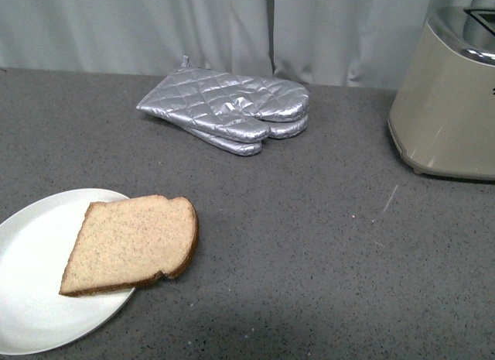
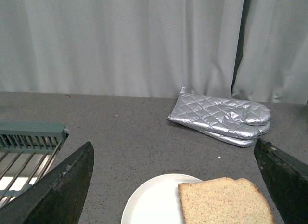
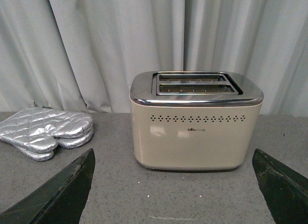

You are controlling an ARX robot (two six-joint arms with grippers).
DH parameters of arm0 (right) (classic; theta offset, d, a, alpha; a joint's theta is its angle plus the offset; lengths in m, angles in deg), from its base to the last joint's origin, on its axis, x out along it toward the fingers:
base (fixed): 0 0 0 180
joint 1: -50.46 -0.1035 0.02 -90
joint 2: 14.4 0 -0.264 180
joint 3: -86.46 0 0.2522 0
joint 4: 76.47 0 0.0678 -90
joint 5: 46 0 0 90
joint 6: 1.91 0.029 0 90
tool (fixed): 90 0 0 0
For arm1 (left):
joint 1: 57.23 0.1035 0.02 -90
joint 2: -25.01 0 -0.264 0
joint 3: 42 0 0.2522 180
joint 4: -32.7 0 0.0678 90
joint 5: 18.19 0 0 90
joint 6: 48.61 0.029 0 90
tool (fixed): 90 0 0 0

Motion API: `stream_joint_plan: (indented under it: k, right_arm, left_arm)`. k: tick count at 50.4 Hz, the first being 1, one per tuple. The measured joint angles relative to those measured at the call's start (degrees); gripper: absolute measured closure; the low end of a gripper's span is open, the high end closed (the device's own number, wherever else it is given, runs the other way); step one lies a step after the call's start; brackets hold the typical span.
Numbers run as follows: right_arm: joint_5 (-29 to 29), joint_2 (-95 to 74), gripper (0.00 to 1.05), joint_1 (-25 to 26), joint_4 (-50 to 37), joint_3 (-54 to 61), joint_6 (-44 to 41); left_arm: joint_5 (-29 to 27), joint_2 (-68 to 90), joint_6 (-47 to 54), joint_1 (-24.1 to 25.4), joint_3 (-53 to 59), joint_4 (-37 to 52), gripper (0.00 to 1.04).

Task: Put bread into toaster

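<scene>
The bread (image 1: 131,242) is a flat light-brown slice lying partly on a round white plate (image 1: 31,290) at the front left, its right end overhanging the counter. It also shows in the left wrist view (image 2: 224,202). The beige toaster (image 1: 448,97) with a chrome top stands at the far right; the right wrist view shows it whole (image 3: 195,120) with its slots facing up. My left gripper (image 2: 175,185) is open and empty, well above the counter and back from the bread. My right gripper (image 3: 173,185) is open and empty, facing the toaster. Neither gripper shows in the front view.
Silver quilted oven mitts (image 1: 232,108) lie stacked at the back middle of the grey counter. A grey-green wire rack (image 2: 29,147) shows at the edge of the left wrist view. A grey curtain hangs behind the counter.
</scene>
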Motion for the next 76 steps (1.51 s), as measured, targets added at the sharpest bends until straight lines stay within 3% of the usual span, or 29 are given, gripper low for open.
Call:
stream_joint_plan:
  k: [76]
  right_arm:
    - [0.0,0.0,0.09,0.0,-0.02,0.0,0.0]
  left_arm:
    - [0.0,0.0,0.0,0.0,0.0,0.0,0.07]
